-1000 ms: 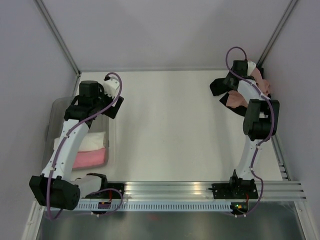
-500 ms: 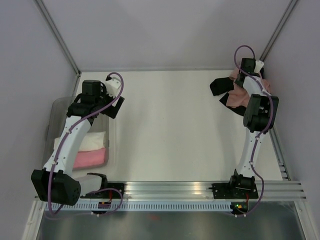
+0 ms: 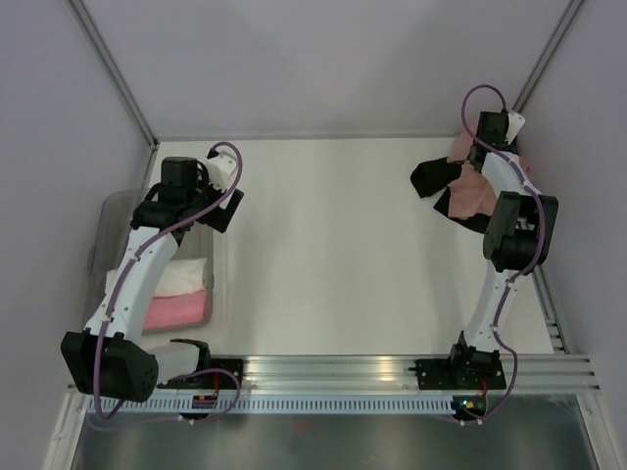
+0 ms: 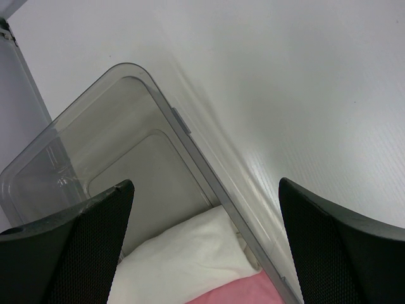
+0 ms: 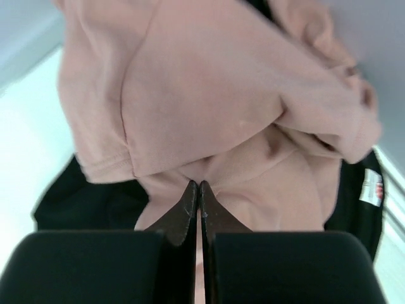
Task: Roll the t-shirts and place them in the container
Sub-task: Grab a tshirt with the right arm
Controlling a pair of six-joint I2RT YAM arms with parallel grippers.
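The step in hand looks like fetching the next shirt to roll. Two finished rolls, a cream roll (image 4: 190, 253) and a bright pink roll (image 4: 243, 292), already lie side by side in the translucent grey bin (image 4: 145, 171) at about 9 o'clock on the table.

The unrolled shirts sit in a heap near the far right corner, at about 2 o'clock. The right gripper (image 5: 199, 185) is over that heap with its fingers pressed tight together. Creases in the salmon-pink t-shirt (image 5: 209, 95) run toward its tips, so it appears to be pinching a thin fold of that shirt. The black t-shirt (image 3: 431, 176) lies partly under the salmon one and spills out toward 9 o'clock of it.

The left gripper (image 4: 204, 187) hangs over the far corner of the bin with its fingers spread wide, holding nothing.

Next, the salmon shirt would have to be drawn clear of the black one without dragging it along. It would then need bringing to the bare middle of the table and spreading flat, which probably needs the left arm to come across and take a second edge.

The wrist view is too close to tell whether the pinched fold is hem, sleeve or collar, and no chest print shows. In the overhead view the right arm covers part of the heap, so how far the two shirts are tangled is unclear. A small white label (image 5: 373, 187) on the black cloth cannot be read. The left arm hides the near end of the bin.
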